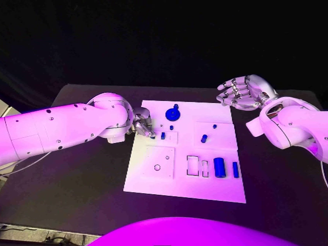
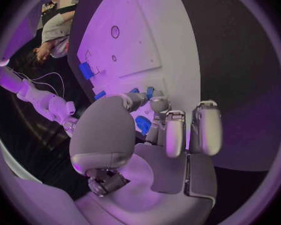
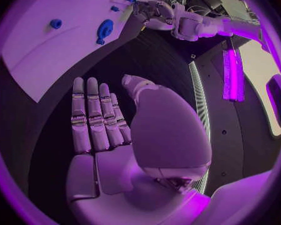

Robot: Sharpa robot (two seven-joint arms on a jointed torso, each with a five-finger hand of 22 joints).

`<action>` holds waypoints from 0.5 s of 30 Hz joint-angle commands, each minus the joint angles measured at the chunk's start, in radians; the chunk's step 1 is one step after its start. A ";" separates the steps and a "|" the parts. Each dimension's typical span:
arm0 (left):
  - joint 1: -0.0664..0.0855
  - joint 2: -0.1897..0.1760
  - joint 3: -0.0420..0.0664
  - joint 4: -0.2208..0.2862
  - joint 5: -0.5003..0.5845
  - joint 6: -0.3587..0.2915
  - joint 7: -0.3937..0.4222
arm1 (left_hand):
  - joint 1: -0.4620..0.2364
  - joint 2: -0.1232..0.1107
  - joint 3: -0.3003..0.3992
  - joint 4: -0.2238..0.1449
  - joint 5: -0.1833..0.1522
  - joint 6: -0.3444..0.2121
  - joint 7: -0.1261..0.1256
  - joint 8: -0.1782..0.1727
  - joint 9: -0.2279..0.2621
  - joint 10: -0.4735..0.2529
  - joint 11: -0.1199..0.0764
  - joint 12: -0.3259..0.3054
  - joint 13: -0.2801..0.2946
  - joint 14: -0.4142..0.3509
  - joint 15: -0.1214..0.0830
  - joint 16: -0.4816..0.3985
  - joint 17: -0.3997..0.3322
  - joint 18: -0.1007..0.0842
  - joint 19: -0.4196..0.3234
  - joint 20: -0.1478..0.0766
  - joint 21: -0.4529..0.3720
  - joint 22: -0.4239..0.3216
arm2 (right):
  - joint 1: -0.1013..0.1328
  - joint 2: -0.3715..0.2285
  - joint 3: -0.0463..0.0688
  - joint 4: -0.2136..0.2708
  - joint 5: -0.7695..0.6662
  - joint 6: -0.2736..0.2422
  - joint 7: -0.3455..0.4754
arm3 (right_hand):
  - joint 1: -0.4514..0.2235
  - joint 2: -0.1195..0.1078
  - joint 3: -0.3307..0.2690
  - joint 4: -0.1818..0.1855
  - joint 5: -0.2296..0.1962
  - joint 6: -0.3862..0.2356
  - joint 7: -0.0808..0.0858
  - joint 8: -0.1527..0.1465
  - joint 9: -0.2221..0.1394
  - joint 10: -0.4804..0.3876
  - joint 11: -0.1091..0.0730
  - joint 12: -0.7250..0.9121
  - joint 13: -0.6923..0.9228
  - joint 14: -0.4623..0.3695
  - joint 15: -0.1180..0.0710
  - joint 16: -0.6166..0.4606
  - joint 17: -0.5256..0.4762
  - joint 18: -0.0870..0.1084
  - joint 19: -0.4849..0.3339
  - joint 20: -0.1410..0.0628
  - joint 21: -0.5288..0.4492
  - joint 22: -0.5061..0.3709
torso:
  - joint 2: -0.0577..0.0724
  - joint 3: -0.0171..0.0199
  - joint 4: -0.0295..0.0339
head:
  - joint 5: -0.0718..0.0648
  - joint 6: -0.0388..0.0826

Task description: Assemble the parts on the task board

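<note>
- On the white task board (image 1: 185,184), mid-worktop (image 1: 75,179): blue parts scattered — round disc part (image 1: 173,114) at far edge, small peg (image 1: 204,138) mid-board, long cylinder (image 1: 219,167) and thin bar (image 1: 236,169) lying loose by empty slots (image 1: 192,162). Most still unseated, by the look.
- At board's left edge: left robot hand (image 1: 142,127), fingers curled near small blue piece (image 1: 162,136); grasp impossible to tell.
- Off far right corner: right robot hand (image 1: 242,92), raised, fingers apart, holding nothing.
- Near side open for moving.

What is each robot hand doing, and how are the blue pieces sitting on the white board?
Left hand: over the board's left edge, fingers by a small blue peg.
Right hand: open, off the board, holding nothing.
Round blue piece: lying on the white board.
Blue cylinder: lying flat.
</note>
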 commanded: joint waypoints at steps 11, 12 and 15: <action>-0.001 0.019 -0.004 -0.015 0.014 0.050 -0.006 | 0.005 -0.003 0.162 -0.155 0.003 0.006 -0.002 0.003 0.002 0.010 -0.002 0.006 0.001 0.100 -0.005 0.007 0.252 -0.009 0.008 -0.002 0.006 0.049 | -0.001 0.000 0.000 0.003 -0.003 0.013 0.012 | -0.012 0.001 -0.002 -0.007 0.005 0.001 0.030 -0.006 -0.001 0.000 0.007 -0.007 -0.002 -0.001 0.006 -0.003 -0.002 0.005 -0.009 0.000 -0.004 -0.003 | 0.001 0.0009 -0.0005 | 0.000 -0.005; -0.001 0.020 -0.004 -0.016 0.015 0.051 -0.007 | 0.005 -0.003 0.162 -0.155 0.003 0.006 -0.002 0.003 0.002 0.010 -0.002 0.006 0.001 0.100 -0.005 0.007 0.252 -0.009 0.008 -0.002 0.006 0.049 | -0.001 -0.001 0.000 0.003 -0.003 0.013 0.012 | -0.012 0.001 -0.002 -0.007 0.005 0.001 0.030 -0.006 -0.001 0.000 0.007 -0.007 -0.002 -0.001 0.006 -0.003 -0.002 0.005 -0.009 0.000 -0.004 -0.003 | 0.001 0.0011 -0.0005 | 0.000 -0.005; -0.001 0.025 -0.005 -0.019 0.019 0.056 -0.010 | 0.005 -0.003 0.162 -0.156 0.003 0.006 -0.002 0.003 0.002 0.010 -0.002 0.006 0.002 0.100 -0.005 0.007 0.252 -0.009 0.008 -0.002 0.006 0.049 | -0.001 -0.001 0.000 0.004 -0.003 0.013 0.012 | -0.012 0.001 -0.002 -0.007 0.005 0.001 0.030 -0.006 -0.001 0.000 0.007 -0.007 -0.002 -0.001 0.006 -0.003 -0.002 0.005 -0.009 0.000 -0.004 -0.003 | 0.000 0.0009 -0.0010 | 0.000 -0.006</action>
